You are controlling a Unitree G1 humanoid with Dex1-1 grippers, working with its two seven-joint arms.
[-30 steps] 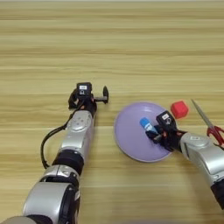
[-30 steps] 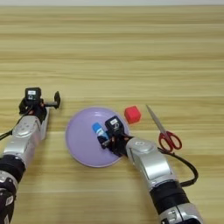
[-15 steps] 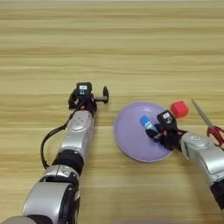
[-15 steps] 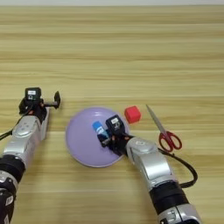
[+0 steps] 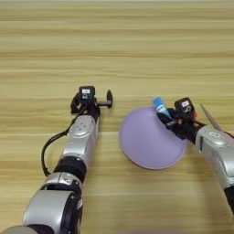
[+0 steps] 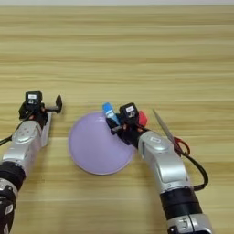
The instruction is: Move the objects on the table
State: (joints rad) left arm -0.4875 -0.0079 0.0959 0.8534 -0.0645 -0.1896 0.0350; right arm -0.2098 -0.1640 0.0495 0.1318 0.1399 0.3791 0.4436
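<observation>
A: Status on your right pincer (image 6: pixel 113 124)?

B: It sits at the far right rim of the round lilac plate (image 6: pixel 93 148). Fingers are clamped on the short blue stick (image 6: pixel 109 112). The stick tilts up and away from the pincer, its light tip pointing toward the far left, just over the plate's rim.

A: And the small red cube (image 6: pixel 142 118)?

B: On the light-wood plank counter (image 6: pixel 137 55), just right of that pincer's body and mostly hidden behind it. Only a sliver of red shows in the right eye view; the left eye view doesn't show it clearly.

A: Anything in the plate?

B: You have a bare lilac surface there. The plate lies flat on the counter between the two arms, nearer the right one.

A: Left side?

B: Your left pincer (image 5: pixel 109 98) rests on the counter well left of the plate, forearm lying along the wood. Fingers are spread apart, one black finger (image 5: pixel 109 97) sticking out to the right, and they grip nothing.

A: Other items?

B: Scissors with red handles (image 6: pixel 172 138) lie on the counter right of the right arm, blades pointing away from you, handles partly under the arm's cable. In the left eye view only the blade tip shows at the right edge. I can't spot the flat white bar.
</observation>
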